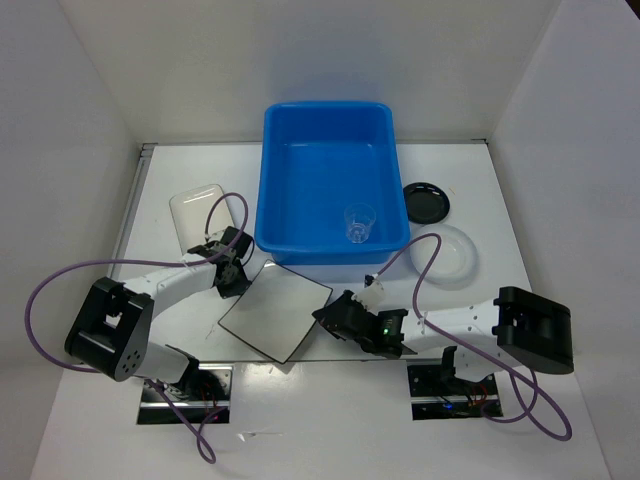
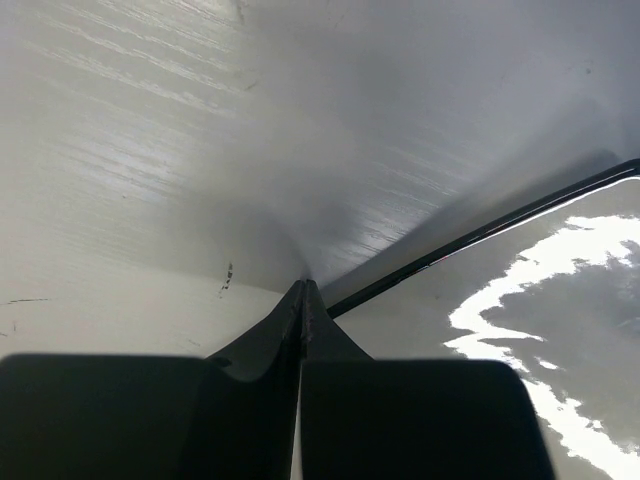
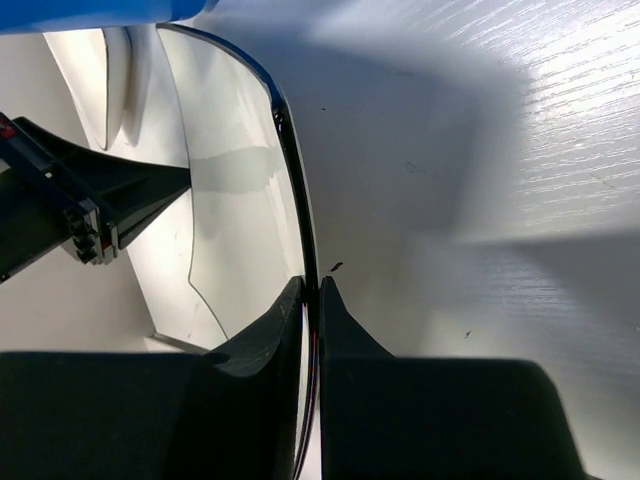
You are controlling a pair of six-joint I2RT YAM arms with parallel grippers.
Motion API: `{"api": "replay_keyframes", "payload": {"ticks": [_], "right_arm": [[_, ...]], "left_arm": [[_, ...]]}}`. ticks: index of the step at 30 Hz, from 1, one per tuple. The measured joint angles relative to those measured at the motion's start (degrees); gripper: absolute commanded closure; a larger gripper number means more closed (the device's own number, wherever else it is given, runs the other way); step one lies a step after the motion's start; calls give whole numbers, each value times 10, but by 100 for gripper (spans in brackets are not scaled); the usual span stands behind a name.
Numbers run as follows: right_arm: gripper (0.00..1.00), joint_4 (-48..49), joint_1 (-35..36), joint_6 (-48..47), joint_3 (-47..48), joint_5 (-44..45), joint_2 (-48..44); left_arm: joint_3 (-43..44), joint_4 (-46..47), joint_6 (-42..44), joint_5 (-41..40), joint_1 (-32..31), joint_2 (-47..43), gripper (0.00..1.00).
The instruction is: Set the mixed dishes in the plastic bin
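The flat square white plate with a thin dark rim lies in front of the blue plastic bin. My right gripper is shut on its right edge; the rim sits between the fingers in the right wrist view. My left gripper is shut with nothing between its fingers, its tip touching the plate's left edge. The small clear cup stands inside the bin. The white rounded-rectangle plate lies left of the bin. The small black round plate and the translucent round dish lie right of it.
White walls enclose the table on the left, back and right. Purple cables loop from both arms over the table. The left gripper shows beyond the plate in the right wrist view, and the bin's rim at the top.
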Motion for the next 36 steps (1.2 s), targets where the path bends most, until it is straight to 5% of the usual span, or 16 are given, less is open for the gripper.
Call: {"api": "replay_keyframes", "payload": {"ticks": [6, 36], "right_arm": [[78, -4, 0, -15, 5, 4, 13], [68, 48, 0, -76, 10, 18, 0]], "left_arm": [[0, 2, 0, -3, -1, 0, 100], [0, 5, 0, 6, -4, 0, 100]]}}
